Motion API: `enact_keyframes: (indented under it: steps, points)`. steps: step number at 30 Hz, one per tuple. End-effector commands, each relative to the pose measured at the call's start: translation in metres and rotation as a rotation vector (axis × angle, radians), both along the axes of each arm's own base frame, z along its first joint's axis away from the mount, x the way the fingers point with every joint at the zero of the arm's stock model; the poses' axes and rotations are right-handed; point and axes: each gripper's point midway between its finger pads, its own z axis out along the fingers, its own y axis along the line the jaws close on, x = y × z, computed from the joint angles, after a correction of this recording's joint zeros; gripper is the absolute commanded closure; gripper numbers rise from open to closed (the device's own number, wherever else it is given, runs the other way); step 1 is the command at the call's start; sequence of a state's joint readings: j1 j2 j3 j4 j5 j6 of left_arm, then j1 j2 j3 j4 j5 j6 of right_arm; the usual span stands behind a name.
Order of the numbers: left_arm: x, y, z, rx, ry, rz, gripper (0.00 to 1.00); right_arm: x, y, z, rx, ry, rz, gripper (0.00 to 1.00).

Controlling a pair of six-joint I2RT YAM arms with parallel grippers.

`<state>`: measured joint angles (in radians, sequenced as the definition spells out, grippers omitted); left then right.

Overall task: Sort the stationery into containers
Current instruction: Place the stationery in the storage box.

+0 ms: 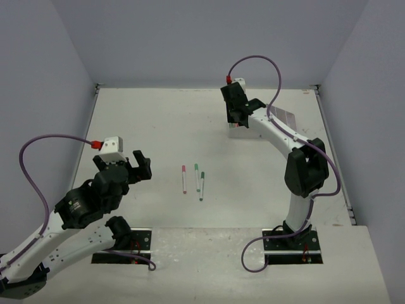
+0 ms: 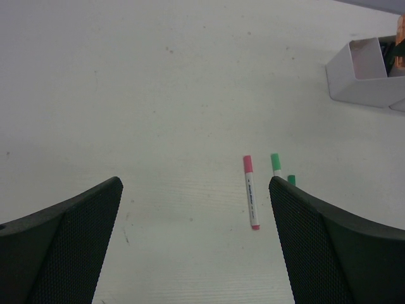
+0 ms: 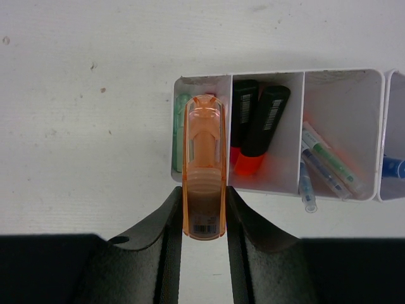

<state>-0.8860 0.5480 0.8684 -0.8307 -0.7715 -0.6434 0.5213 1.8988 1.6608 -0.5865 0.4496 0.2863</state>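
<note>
The right pincer [image 3: 204, 196] is clamped on an orange highlighter [image 3: 204, 145], its two fingers pressing the barrel from either side near the barcode end. The highlighter's long axis runs straight away from the wrist, clear orange cap leading, and it hangs over the leftmost compartment of the white organizer [image 3: 354, 107], at the far right of the desk [image 1: 139, 120]. A green item lies in that compartment, mostly hidden by the highlighter. The next compartment holds two black highlighters [image 3: 243, 111] side by side, orange ends toward the wrist camera. The third holds thin pens [image 3: 329, 161] lying slanted.

The left pincer [image 2: 195, 187] stands wide apart, holding nothing, above bare desk at the near left. Ahead of it, at mid-desk, lie three loose pens: a pink-capped pen [image 1: 184, 179] and two green-capped pens [image 1: 197, 177], close together and roughly parallel. Their long axes run near to far, caps toward the far side. In the left wrist view the second green pen is partly hidden by the right finger [image 2: 335, 253]
</note>
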Motion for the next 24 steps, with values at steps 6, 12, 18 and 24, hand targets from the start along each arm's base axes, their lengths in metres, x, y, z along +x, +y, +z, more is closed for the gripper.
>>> enact_keyframes:
  steps: [6, 12, 18, 24]
  points:
    - [0.008, 0.015, 0.0, 0.007, -0.019, 0.099, 0.0, 0.005, 0.004, 0.021, 0.037, -0.035, 0.021, 1.0]
    - [0.011, 0.014, -0.002, 0.019, -0.011, 0.095, 0.0, 0.002, 0.004, 0.022, 0.053, -0.04, 0.029, 1.0]
    - [0.011, 0.013, -0.002, 0.022, -0.009, 0.091, 0.0, 0.001, 0.008, 0.023, 0.07, -0.036, 0.039, 1.0]
    - [0.011, 0.013, -0.003, 0.024, -0.009, 0.089, 0.0, 0.001, 0.007, 0.022, 0.069, -0.036, 0.04, 1.0]
